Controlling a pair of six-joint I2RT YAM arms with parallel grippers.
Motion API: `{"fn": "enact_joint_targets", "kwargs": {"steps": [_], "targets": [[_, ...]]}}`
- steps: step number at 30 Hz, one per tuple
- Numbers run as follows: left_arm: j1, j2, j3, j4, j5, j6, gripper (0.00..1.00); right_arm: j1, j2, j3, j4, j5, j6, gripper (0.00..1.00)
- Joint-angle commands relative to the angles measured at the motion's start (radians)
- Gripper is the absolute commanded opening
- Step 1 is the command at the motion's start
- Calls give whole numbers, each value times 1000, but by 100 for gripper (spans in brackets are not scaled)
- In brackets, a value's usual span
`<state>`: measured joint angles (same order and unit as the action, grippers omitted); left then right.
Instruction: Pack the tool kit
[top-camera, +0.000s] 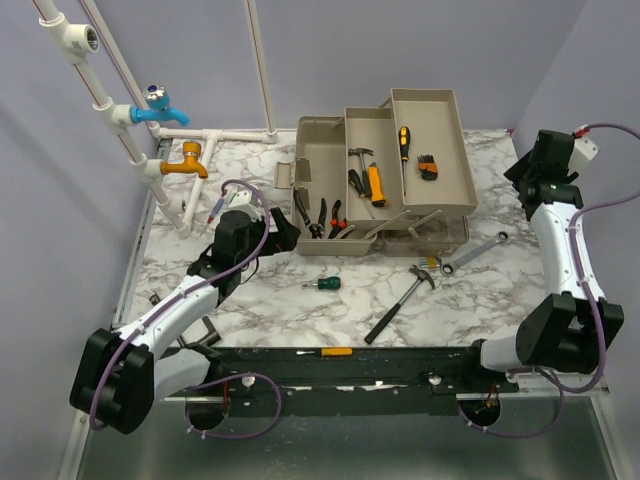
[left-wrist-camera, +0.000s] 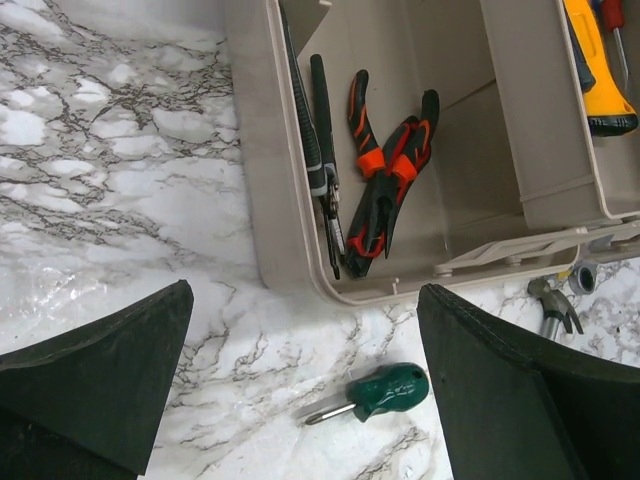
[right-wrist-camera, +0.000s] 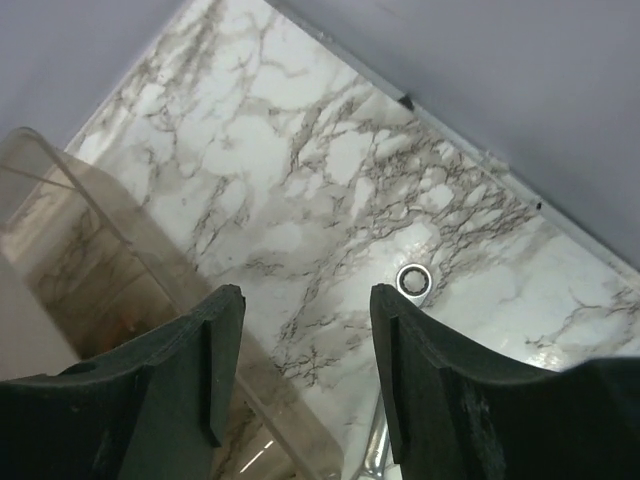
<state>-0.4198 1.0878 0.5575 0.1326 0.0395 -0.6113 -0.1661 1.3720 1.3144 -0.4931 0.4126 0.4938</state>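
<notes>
as we hover our left gripper (left-wrist-camera: 305, 300) over the green screwdriver (left-wrist-camera: 375, 392), fingers (left-wrist-camera: 110, 370) spread wide, gripping nothing, right gripper (right-wrist-camera: 307, 300) half-parted, empty, above the wrench (right-wrist-camera: 413, 280)

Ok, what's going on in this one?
Two arms are packing the toolbox, which sits open with its trays folded out, pliers in the bottom. A green screwdriver, a hammer and a wrench lie loose on the table, not yet packed. The left gripper hovers open by the green screwdriver; the right gripper, also open and empty, hangs near the wrench.
</notes>
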Motion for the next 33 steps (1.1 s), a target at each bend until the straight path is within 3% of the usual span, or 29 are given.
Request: {"fn": "enact_joint_targets", "kwargs": {"steps": [1, 4, 7, 16, 19, 25, 33], "targets": [[3, 71, 63, 6, 18, 16, 97, -69, 78, -100, 113, -255, 84, 59], [3, 125, 87, 7, 23, 39, 96, -108, 136, -167, 224, -494, 117, 57], [3, 180, 106, 24, 87, 52, 96, -112, 197, -203, 301, -631, 120, 57], [4, 262, 125, 36, 160, 58, 94, -113, 278, -274, 426, -802, 101, 56], [4, 276, 125, 50, 181, 49, 92, -113, 267, -283, 432, -804, 93, 55], [4, 267, 121, 48, 178, 52, 90, -113, 147, -270, 368, -645, 70, 56], [4, 246, 97, 74, 174, 36, 90, -113, 122, -272, 360, -730, 16, 54]]}}
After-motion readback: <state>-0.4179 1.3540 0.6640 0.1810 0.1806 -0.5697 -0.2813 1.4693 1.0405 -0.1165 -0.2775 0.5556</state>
